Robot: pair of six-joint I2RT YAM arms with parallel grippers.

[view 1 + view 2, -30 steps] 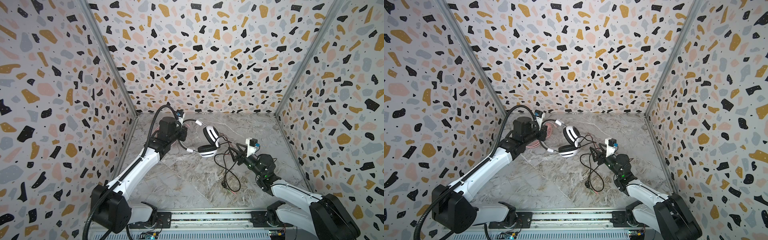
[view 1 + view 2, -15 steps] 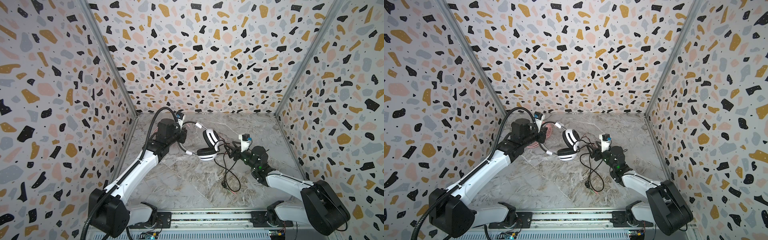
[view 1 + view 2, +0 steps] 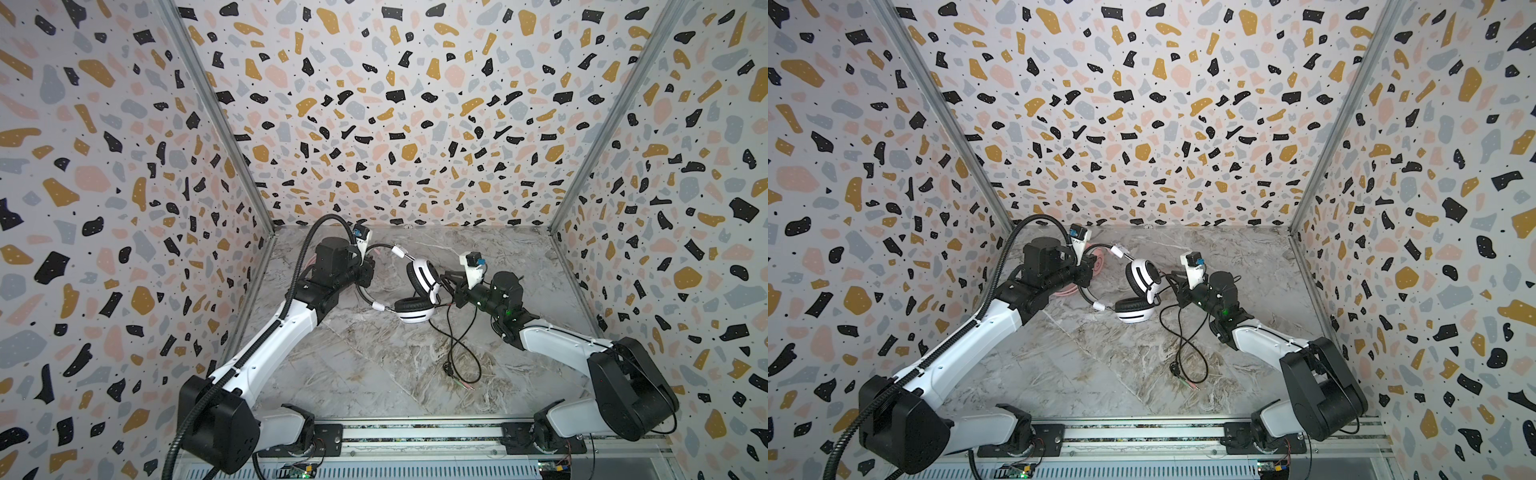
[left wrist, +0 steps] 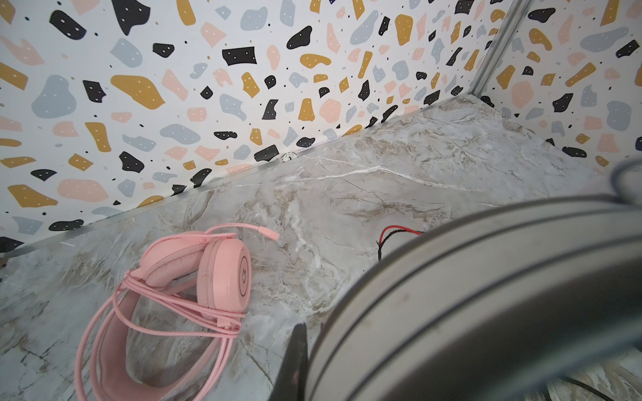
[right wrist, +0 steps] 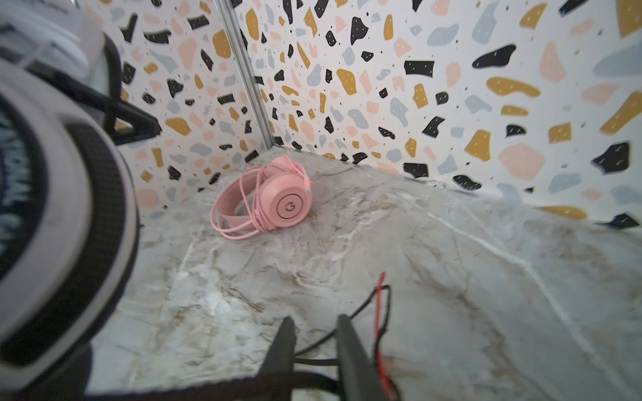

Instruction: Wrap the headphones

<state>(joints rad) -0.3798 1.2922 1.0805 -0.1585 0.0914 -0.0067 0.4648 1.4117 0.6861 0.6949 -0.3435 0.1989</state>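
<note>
The white-and-black striped headphones (image 3: 422, 276) (image 3: 1142, 276) hang in the air over mid-table, one ear cup upright and the other (image 3: 411, 309) flat. My left gripper (image 3: 368, 272) (image 3: 1088, 270) (image 4: 309, 343) is shut on their thin black band (image 4: 451, 295). The right gripper (image 3: 449, 284) (image 3: 1173, 286) (image 5: 314, 333) sits just right of the upright cup, its fingers drawn in on the black cable (image 5: 312, 361). That cable (image 3: 457, 345) (image 3: 1187, 345) trails in loose loops toward the front. The pink headphones (image 4: 208, 277) (image 5: 274, 198) (image 3: 1098, 264) lie in the back left corner with their pink cable wound round them.
Terrazzo-patterned walls (image 3: 395, 124) close in the marble table (image 3: 374, 374) on the left, back and right. The cable's plug ends (image 3: 461, 382) rest on the table toward the front. A thin red wire (image 5: 380, 295) runs beside the black cable. The arm rail (image 3: 415, 434) runs along the front edge.
My right gripper moved up to the upright ear cup and drew its jaws in from wide open onto the black cable. The left gripper kept its hold on the band.
</note>
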